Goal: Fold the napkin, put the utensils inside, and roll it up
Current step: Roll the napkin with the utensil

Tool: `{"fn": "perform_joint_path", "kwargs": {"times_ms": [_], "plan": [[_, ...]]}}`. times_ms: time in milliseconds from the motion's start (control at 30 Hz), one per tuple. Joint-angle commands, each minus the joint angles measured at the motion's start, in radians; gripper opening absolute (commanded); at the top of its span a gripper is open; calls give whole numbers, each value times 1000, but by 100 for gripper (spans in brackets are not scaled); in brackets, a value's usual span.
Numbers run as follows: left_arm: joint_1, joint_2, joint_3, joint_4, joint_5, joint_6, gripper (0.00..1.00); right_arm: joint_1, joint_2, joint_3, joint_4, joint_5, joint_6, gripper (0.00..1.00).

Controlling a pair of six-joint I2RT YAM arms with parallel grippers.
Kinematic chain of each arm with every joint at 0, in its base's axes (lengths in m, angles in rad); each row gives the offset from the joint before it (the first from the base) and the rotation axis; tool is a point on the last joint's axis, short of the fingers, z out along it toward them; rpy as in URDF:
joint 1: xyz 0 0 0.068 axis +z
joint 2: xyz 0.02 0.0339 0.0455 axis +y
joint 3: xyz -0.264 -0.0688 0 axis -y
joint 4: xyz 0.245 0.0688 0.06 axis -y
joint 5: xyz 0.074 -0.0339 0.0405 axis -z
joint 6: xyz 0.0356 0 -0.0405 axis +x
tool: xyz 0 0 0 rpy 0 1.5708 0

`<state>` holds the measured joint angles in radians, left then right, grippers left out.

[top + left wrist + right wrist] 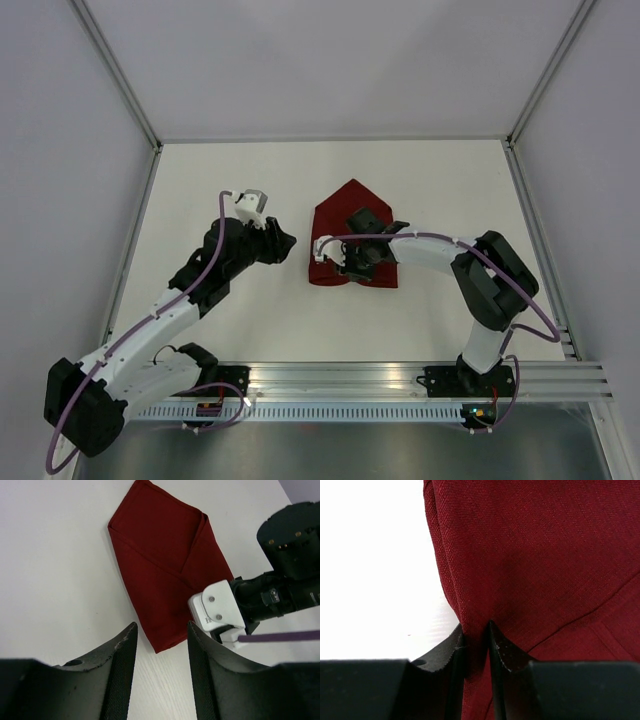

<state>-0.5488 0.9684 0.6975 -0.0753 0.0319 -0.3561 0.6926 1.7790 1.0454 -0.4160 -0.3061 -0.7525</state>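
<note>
The dark red napkin [350,212] lies folded on the white table, with a point at its far end. My right gripper [342,268] is down on the middle of the napkin's near edge. In the right wrist view the gripper [476,628] is shut on a pinched fold of the napkin [535,555]. My left gripper [285,245] hovers just left of the cloth. In the left wrist view it [161,626] is open to the left of the napkin, with nothing between its fingers. The utensils are out of view.
The white table [220,310] is bounded by an aluminium frame with a rail [400,380] along the near edge. The right arm's white wrist block [217,607] sits close to my left gripper's right finger.
</note>
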Motion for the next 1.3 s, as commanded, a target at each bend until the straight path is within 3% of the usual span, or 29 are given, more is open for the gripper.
{"fn": "perform_joint_path", "kwargs": {"times_ms": [0,233,467,700,833,1067,1267], "plan": [[-16,-53,-47,109,14,2,49,-31,108,-16,-240,-108,-21,27],[-94,-69,-154,212,-18,31,41,-88,194,73,-368,-202,-68,25],[-270,-54,-228,319,-136,133,38,-143,312,174,-486,-255,-122,24],[-444,105,-187,358,-329,281,31,-171,378,238,-581,-284,-162,24],[-506,237,-161,422,-363,391,34,-194,421,281,-635,-306,-182,24],[-534,306,-208,652,-239,661,48,-214,462,314,-653,-300,-183,23],[-553,397,-135,557,-162,767,50,-216,481,318,-644,-294,-173,23]]}}
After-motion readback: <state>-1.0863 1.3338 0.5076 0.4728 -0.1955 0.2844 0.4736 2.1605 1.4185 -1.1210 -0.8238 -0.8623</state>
